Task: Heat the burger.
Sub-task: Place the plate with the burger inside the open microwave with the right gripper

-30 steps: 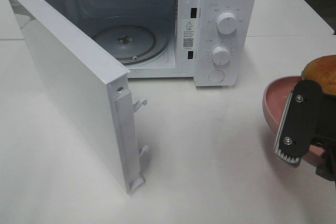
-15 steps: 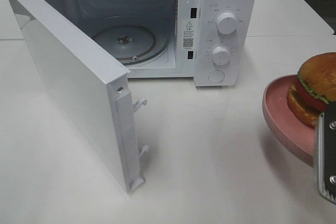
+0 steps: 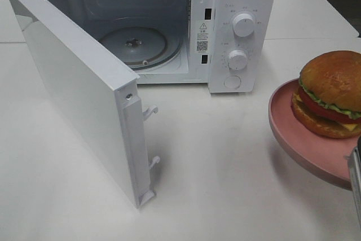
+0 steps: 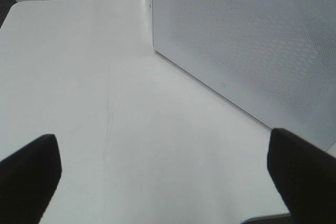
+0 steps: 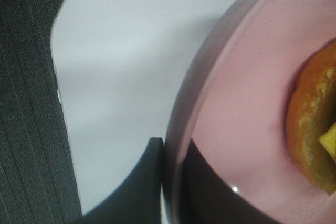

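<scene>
The burger (image 3: 330,94), with a glossy brown bun, lettuce, tomato and cheese, sits on a pink plate (image 3: 293,134) held tilted above the table at the right edge of the high view. My right gripper (image 5: 172,174) is shut on the plate's rim, one dark finger (image 5: 139,187) outside and one inside; only a sliver of it (image 3: 356,182) shows in the high view. The burger's bun (image 5: 315,129) lies close to that grip. My left gripper (image 4: 165,179) is open, high over the table and facing the outer side of the microwave door (image 4: 247,45), with nothing between its fingers.
The white microwave (image 3: 237,32) stands at the back with its door (image 3: 79,94) swung wide open to the left. A glass turntable (image 3: 134,43) lies inside with nothing on it. Two knobs and a button sit on its right panel. A white table (image 3: 225,184) lies between door and plate.
The plate with the burger has risen and come further left into the high view. The right gripper has slid almost out of that view at the lower right. The left gripper stays open.
</scene>
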You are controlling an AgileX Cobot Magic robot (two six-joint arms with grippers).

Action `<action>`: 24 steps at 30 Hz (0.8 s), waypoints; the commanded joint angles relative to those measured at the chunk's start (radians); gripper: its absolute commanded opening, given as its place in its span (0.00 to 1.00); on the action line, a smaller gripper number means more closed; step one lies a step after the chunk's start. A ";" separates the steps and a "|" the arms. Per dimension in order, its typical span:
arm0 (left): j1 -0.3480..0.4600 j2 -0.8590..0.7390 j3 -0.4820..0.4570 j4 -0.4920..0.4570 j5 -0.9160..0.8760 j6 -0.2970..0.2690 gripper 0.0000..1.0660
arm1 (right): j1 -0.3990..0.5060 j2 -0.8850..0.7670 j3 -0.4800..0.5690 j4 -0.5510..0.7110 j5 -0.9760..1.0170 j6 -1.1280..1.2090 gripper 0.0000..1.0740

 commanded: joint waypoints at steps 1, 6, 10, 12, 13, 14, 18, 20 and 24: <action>-0.004 -0.010 0.004 -0.010 -0.014 0.000 0.94 | 0.002 -0.010 0.000 -0.048 -0.021 -0.093 0.00; -0.004 -0.010 0.004 -0.010 -0.014 0.000 0.94 | 0.002 -0.010 0.000 -0.048 -0.021 -0.151 0.01; -0.004 -0.010 0.004 -0.010 -0.014 0.000 0.94 | 0.002 -0.010 0.000 -0.047 -0.021 -0.153 0.00; -0.004 -0.010 0.004 -0.010 -0.014 0.000 0.94 | 0.002 -0.010 0.000 -0.040 -0.021 -0.161 0.00; -0.004 -0.010 0.004 -0.010 -0.014 0.000 0.94 | 0.002 -0.010 0.000 -0.037 -0.021 -0.173 0.00; -0.004 -0.010 0.004 -0.010 -0.014 0.000 0.94 | 0.002 -0.010 0.000 -0.029 -0.021 -0.221 0.00; -0.004 -0.010 0.004 -0.010 -0.014 0.000 0.94 | 0.002 -0.010 0.000 -0.013 -0.025 -0.307 0.00; -0.004 -0.010 0.004 -0.010 -0.014 0.000 0.94 | 0.002 -0.010 0.000 -0.003 -0.026 -0.359 0.00; -0.004 -0.010 0.004 -0.010 -0.014 0.000 0.94 | 0.002 -0.010 0.000 -0.002 -0.029 -0.409 0.00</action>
